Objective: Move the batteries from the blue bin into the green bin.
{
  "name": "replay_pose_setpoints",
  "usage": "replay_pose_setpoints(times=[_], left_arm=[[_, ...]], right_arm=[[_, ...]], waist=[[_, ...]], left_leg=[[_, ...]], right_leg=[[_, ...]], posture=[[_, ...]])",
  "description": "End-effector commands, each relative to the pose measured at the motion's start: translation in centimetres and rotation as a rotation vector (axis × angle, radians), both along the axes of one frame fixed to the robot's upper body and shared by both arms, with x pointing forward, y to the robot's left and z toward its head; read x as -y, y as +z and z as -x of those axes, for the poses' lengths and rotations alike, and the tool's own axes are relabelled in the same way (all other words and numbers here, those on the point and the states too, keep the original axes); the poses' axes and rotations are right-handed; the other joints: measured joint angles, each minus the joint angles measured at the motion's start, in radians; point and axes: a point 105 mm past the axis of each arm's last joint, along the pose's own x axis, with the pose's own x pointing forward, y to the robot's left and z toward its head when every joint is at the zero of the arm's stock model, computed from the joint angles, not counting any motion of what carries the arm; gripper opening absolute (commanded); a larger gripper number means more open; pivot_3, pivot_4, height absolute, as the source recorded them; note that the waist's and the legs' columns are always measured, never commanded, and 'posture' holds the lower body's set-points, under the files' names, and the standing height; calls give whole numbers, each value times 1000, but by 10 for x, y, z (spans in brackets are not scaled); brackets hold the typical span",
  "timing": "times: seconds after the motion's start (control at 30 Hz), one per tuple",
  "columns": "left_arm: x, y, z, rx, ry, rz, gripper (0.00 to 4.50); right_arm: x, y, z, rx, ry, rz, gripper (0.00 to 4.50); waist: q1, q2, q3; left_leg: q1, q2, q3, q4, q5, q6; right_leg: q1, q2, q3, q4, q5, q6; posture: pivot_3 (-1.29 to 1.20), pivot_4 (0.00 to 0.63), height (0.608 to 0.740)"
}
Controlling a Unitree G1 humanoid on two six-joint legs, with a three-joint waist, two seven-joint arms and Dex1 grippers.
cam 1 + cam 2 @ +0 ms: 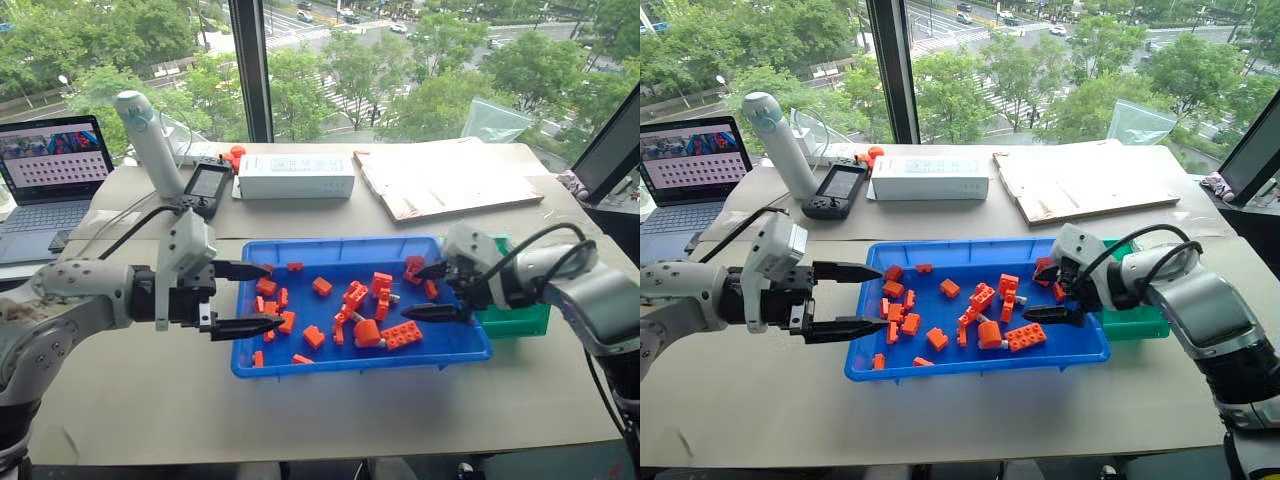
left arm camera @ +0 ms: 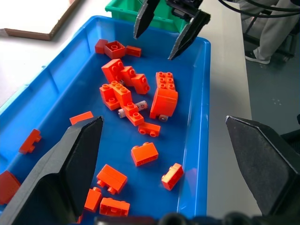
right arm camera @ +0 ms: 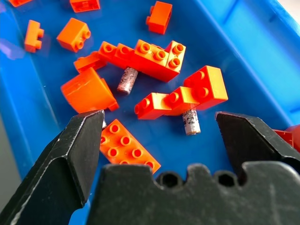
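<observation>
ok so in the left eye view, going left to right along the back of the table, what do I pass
Laptop → white handheld device standing upright → black handheld controller → white rectangular box → flat cardboard sheet.

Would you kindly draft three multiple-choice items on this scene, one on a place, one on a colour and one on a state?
1. Where does the green bin sit?
A. inside the blue bin
B. beside the blue bin's end on the robot's right
C. on the laptop

2. What colour are the toy bricks?
A. orange
B. yellow
C. white

3. How do the jaws of the right gripper stand?
A. shut on a brick
B. shut on a battery
C. open, holding nothing

Key: 1 B, it stands outside that end wall; 2 A, all are orange; 3 C, the wrist view shows them apart above the batteries.
</observation>
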Motion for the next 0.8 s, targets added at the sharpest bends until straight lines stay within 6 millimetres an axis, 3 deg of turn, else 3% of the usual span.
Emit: replay_pose_setpoints(times=[0.03, 0.17, 0.47, 0.57, 0.8], left_arm=[[5, 4, 8, 22, -39, -19, 4500], [4, 1, 10, 22, -22, -28, 4500], [2, 0, 11, 29, 8, -30, 4500], [1, 0, 11, 31, 13, -32, 4500], [2, 0, 10, 37, 21, -30, 4500]], right_arm=[[-6, 10, -25, 71, -106, -37, 4426], [-8, 15, -43, 52, -237, -132, 4426], [-10, -16, -52, -37, -297, -100, 4426], [-10, -22, -54, -55, -302, -99, 3729], [-12, -20, -53, -70, -288, -108, 1349]], waist=[[0, 0, 0], [1, 0, 0], [3, -1, 0], [4, -1, 0], [5, -1, 0]], left_leg=[[0, 0, 0, 0, 0, 0], [0, 0, 0, 1, 0, 0], [-1, 0, 0, 1, 0, 0], [-1, 0, 0, 1, 0, 0], [-1, 0, 0, 1, 0, 0]], right_leg=[[0, 0, 0, 0, 0, 0], [1, 1, 0, 1, 2, 3], [0, 1, -1, 2, 3, 5], [0, 1, -1, 2, 3, 6], [0, 1, -1, 2, 4, 7]], posture=[[0, 150, 740], [0, 150, 740], [0, 150, 740], [0, 150, 740], [0, 150, 740]])
